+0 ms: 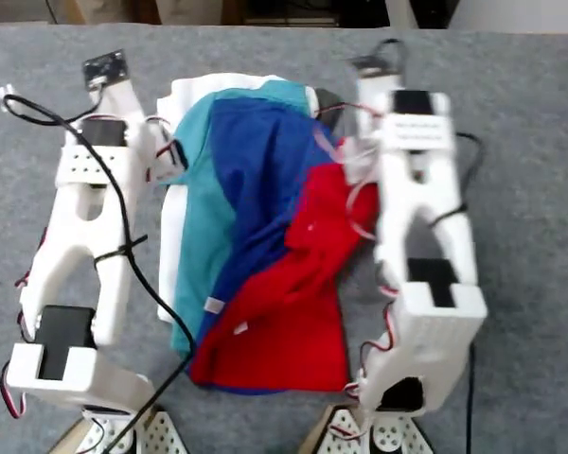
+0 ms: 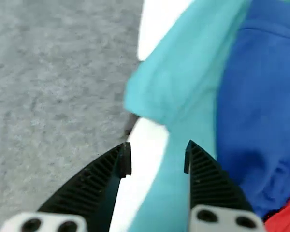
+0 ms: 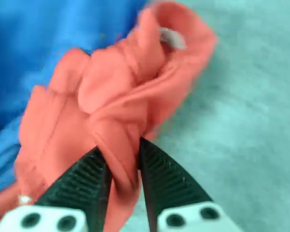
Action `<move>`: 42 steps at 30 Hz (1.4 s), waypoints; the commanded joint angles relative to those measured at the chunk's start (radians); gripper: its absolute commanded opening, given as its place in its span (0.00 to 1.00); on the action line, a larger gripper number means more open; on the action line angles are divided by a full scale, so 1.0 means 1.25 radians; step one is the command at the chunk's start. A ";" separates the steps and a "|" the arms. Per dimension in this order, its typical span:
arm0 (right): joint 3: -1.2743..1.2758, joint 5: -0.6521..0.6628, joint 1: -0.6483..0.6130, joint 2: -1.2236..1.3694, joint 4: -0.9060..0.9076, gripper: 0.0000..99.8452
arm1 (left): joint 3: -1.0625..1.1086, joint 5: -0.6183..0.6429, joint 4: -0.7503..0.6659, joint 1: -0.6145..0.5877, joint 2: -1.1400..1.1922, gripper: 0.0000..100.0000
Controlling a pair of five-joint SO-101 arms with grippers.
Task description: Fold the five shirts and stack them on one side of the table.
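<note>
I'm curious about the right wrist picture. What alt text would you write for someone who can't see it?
The right gripper, black and ribbed, is shut on a bunched fold of the red shirt. A blue shirt lies against the red one, and bare table shows on the other side.

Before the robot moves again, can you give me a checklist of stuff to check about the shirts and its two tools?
1. Right tool gripping the red shirt: ok, it is shut on a bunch of the cloth.
2. Left tool free to grab: ok, it is open and holds nothing, above the edges of the white shirt and the teal shirt.
3. Shirts folded: not ok, the red, teal, white and dark grey ones and the blue shirt lie in one rumpled heap.
4. All five shirts there: ok, five colours show.
5. Red shirt on top, so it can lift off: ok, it lies over the blue one.
</note>
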 commanded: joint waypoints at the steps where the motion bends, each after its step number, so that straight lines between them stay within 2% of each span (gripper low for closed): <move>1: -0.041 0.006 0.136 -0.002 0.014 0.00 | -0.022 0.032 -0.043 0.074 -0.006 0.24; 3: -0.034 0.006 0.204 0.002 0.012 0.00 | -0.022 0.064 -0.079 0.112 -0.006 0.29; 7: 0.026 0.006 0.319 0.021 -0.012 0.00 | -0.015 0.090 -0.191 0.157 0.042 0.29; 10: 0.123 0.007 0.349 0.037 -0.061 0.01 | -0.041 0.091 -0.250 0.162 0.155 0.29; 13: 0.235 0.007 0.342 0.040 -0.150 0.01 | -0.110 0.092 -0.252 0.155 0.304 0.29; 17: 0.352 0.007 0.305 0.026 -0.265 0.01 | -0.270 0.092 -0.140 0.144 0.482 0.28; 20: 0.414 0.007 0.288 -0.003 -0.331 0.01 | -0.442 0.085 -0.026 0.142 0.587 0.20; 24: 0.479 0.006 0.287 -0.053 -0.396 0.01 | -0.648 0.085 0.095 0.142 0.715 0.03; 26: 0.510 0.007 0.287 -0.069 -0.421 0.01 | -0.741 0.085 0.163 0.135 0.768 0.02; 30: 0.547 0.002 0.290 -0.096 -0.450 0.01 | -0.928 0.077 0.284 0.059 0.856 0.02; 35: 0.586 0.006 0.290 -0.123 -0.480 0.01 | -1.155 -0.014 0.383 -0.120 0.903 0.02; 42: 0.595 0.006 0.288 -0.129 -0.489 0.01 | -1.382 -0.103 0.404 -0.377 0.908 0.02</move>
